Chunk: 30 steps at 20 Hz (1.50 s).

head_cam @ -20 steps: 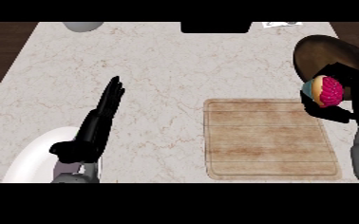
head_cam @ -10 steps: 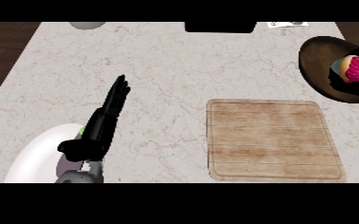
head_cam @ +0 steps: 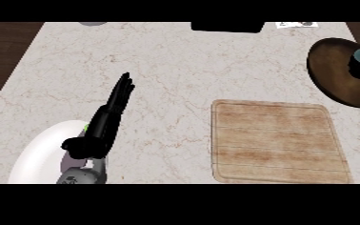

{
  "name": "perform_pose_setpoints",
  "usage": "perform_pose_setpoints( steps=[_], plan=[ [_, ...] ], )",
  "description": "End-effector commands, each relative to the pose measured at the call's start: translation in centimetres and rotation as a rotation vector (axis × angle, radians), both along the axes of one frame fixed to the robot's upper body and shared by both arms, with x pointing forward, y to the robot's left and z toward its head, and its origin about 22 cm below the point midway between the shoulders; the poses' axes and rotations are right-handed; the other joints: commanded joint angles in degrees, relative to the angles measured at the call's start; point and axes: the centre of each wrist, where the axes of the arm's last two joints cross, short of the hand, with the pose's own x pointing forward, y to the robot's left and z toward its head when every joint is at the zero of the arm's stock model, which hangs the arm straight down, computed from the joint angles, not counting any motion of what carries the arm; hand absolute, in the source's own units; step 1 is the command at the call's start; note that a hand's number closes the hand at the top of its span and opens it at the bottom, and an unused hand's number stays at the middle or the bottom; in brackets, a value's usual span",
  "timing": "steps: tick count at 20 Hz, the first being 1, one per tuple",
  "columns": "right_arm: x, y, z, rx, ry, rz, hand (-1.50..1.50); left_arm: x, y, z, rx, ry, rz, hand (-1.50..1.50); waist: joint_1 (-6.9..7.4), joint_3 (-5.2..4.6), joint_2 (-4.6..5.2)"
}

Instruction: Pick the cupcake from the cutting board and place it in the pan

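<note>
— Around the cutting board [head_cam: 277,143]?
— Bare marble counter [head_cam: 175,66] on every side. Nothing on the board's own wood. Lies lower right, near edge close to the view's bottom, right edge short of the frame.

— And the pan [head_cam: 330,71]?
— Up and right of the board, apart from it, with a strip of counter between. Dark brown, cut off by the right edge of the view. A black shape [head_cam: 353,69] inside it at that edge, with a speck of teal above; possibly the right hand, but can't tell, nor whether open or closed.

— Cupcake?
— Just a speck of its teal wrapper to be seen, at the right edge over the pan. Off the board; whether the rest is under that black shape or past the frame, can't tell.

— Left hand [head_cam: 105,119]?
— Left of centre, low over the counter, fingers straight and held together, pointing up and slightly right, gripping nothing. Well apart from the board. Thumb side just over the rim of a white plate [head_cam: 38,162] in the lower-left corner.

— Along the back edge?
— A black block [head_cam: 228,26] at top centre, a grey round thing [head_cam: 91,23] at top left, a white printed slip [head_cam: 299,24] at top right. All far from the board.

— Open room?
— Wide stretch of marble between hand and board, and from the board up to the black block. Dark wood [head_cam: 14,43] beyond the counter's left edge.
</note>
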Motion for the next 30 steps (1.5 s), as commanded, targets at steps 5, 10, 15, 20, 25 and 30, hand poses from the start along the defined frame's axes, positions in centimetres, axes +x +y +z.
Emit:
perform_pose_setpoints(
  steps=[5, 10, 15, 20, 25, 30],
  plan=[
    [-0.8, -3.0, 0.0, 0.069, 0.307, -0.035, -1.50, 0.4, -0.6, 0.7, 0.012, -0.024, -0.041, 0.00, 2.18, -0.06, 1.03],
    [-0.5, -1.4, -2.2, 0.132, 0.531, 0.159, -1.50, 0.5, -1.1, 0.9, -0.001, -0.021, -0.052, 0.00, 2.51, 0.14, 1.00],
    [1.2, -0.1, -1.1, 0.187, 0.426, 0.216, -1.50, 0.6, -1.8, 0.5, -0.008, -0.019, -0.033, 0.00, 2.35, 0.27, 1.32],
    [1.1, -0.5, -0.7, 0.314, 0.198, 0.250, -1.50, 0.2, -0.1, 0.0, 0.002, 0.001, -0.032, 0.00, 1.46, 0.28, 0.93],
    [-1.3, -4.1, 0.2, 0.448, 0.100, 0.244, -1.50, -0.1, 1.2, 0.4, -0.007, -0.002, 0.008, 0.00, 0.72, 0.24, 0.53],
    [-3.7, -6.9, 0.8, 0.592, 0.093, 0.357, -1.50, 0.0, -0.5, -0.3, -0.002, -0.004, 0.003, 0.00, -0.75, 0.17, 0.24]
  ],
)
